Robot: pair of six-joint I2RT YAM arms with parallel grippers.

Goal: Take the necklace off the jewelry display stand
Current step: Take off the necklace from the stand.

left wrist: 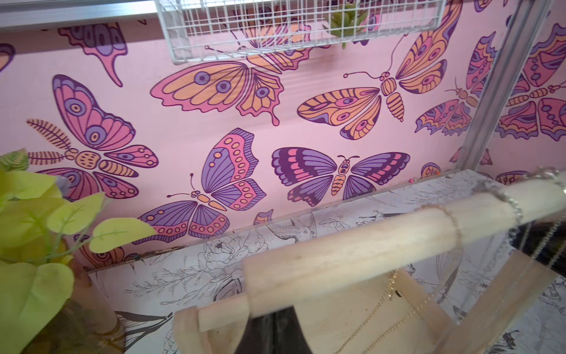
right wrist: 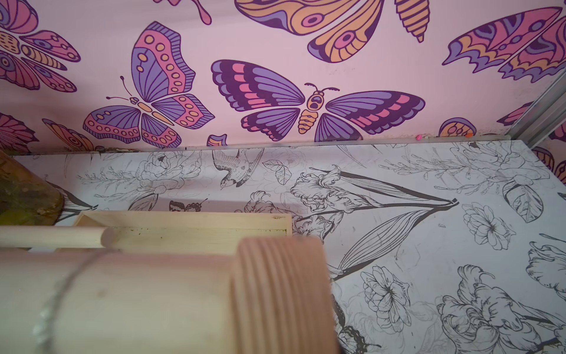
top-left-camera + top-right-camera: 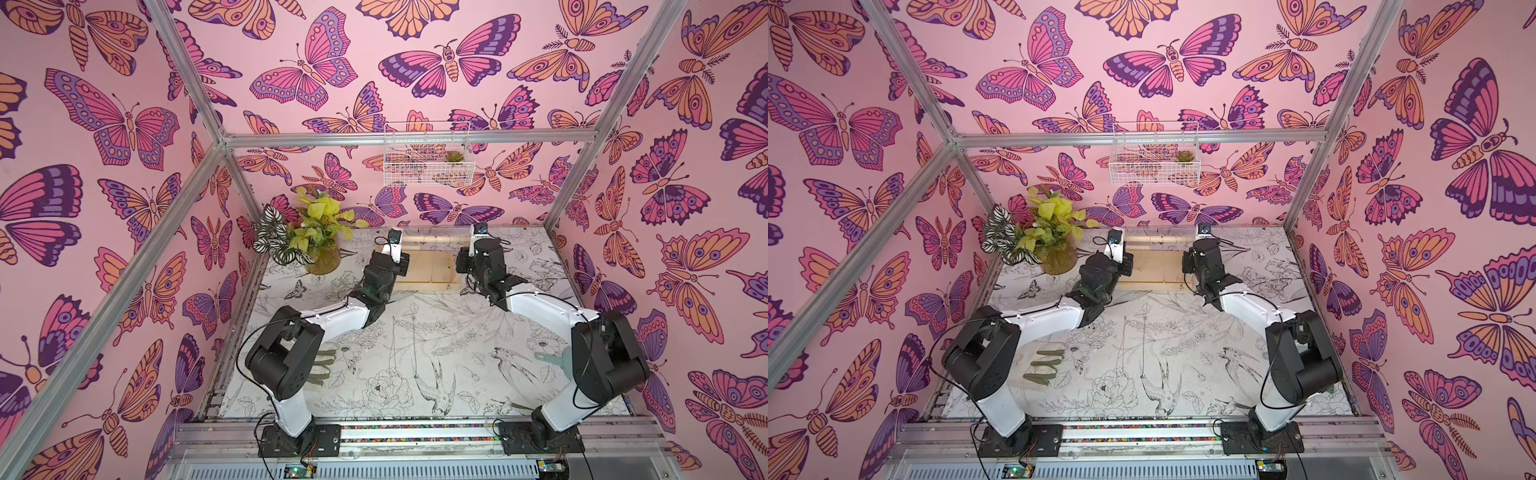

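Several necklaces [image 1: 513, 201] draped over jewelry display stand [image 1: 352, 254], butterfly wallpaper [image 1: 183, 128] behind

Left arm [image 3: 1038, 318] and right arm [image 3: 1246, 305] flank the jewelry display stand [image 3: 1154, 266].

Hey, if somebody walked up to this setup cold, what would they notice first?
The loud pink butterfly wallpaper on every wall comes first. Next, the left arm and right arm both reach to the pale wooden jewelry display stand at the back of the table, with thin chains draped over its bar. A yellow-green plant fills the back left corner.
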